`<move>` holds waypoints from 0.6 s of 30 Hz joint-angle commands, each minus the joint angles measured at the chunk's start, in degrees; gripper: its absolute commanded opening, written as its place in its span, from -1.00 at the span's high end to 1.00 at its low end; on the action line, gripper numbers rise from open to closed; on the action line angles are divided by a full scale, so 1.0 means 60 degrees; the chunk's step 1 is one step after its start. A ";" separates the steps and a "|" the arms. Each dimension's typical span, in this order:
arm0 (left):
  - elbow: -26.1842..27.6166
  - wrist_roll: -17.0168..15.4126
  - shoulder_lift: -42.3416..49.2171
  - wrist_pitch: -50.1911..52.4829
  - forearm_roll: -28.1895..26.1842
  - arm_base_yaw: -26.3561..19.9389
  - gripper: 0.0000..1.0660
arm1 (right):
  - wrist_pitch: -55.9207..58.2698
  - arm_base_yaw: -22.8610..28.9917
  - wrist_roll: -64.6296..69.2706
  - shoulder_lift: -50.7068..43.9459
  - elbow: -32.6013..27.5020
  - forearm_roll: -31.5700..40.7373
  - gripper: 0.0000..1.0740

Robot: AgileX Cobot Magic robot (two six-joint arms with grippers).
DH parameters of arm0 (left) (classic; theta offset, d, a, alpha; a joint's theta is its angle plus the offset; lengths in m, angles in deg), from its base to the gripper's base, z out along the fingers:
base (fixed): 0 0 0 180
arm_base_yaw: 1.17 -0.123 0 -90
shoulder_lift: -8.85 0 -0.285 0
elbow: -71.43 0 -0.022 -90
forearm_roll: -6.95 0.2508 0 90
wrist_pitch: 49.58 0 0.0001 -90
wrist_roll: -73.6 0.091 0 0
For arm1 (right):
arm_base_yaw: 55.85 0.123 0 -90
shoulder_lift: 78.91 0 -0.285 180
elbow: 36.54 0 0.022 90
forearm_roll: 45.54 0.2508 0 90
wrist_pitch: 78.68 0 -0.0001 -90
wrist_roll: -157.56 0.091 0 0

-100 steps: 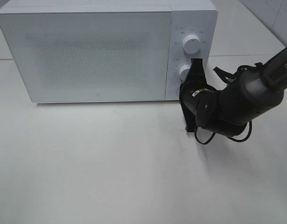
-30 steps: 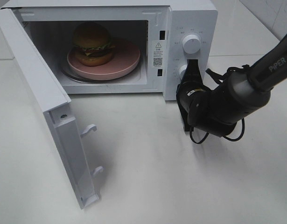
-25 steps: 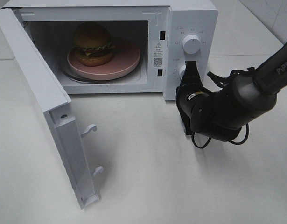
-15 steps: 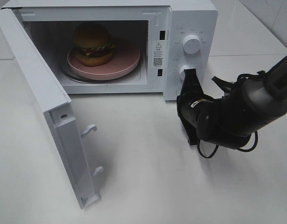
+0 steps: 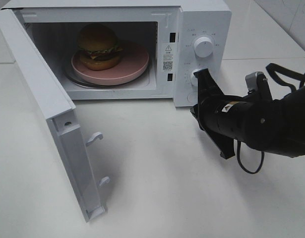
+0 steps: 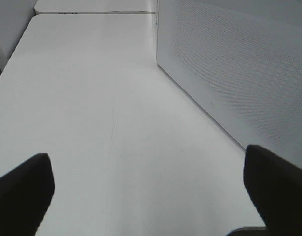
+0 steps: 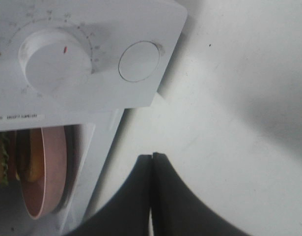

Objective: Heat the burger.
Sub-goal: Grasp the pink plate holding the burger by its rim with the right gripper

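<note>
Small round burger (image 5: pixel 97 47), tan domed bun, green lettuce, dark patty: rests on round pink plate (image 5: pixel 136 63) inside white microwave oven (image 5: pixel 202 17). Hinged white door (image 5: pixel 40 99): stands wide open at left. Black right gripper (image 5: pixel 202 75): clenched, empty, near lower white dial (image 5: pixel 194 78). Left gripper (image 6: pixel 151 194): released, spread wide, empty, over white table (image 6: pixel 92 98).

The right gripper (image 5: pixel 202 78), jaws pressed flat together, points at the lower right corner of the microwave (image 5: pixel 213 24), just off its front panel. The dark right arm (image 5: pixel 264 121) stretches away from it to the side. The left gripper (image 6: pixel 146 164) sits beside the microwave's open door, its two fingers (image 6: pixel 23 191) spread wide with nothing between them.
</note>
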 commanded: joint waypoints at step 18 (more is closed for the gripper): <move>-0.0010 -0.0057 0.0181 0.0105 0.0029 -0.0038 -0.88 | 0.5987 0.0000 -0.7840 -0.2798 0.0286 -0.0726 0.97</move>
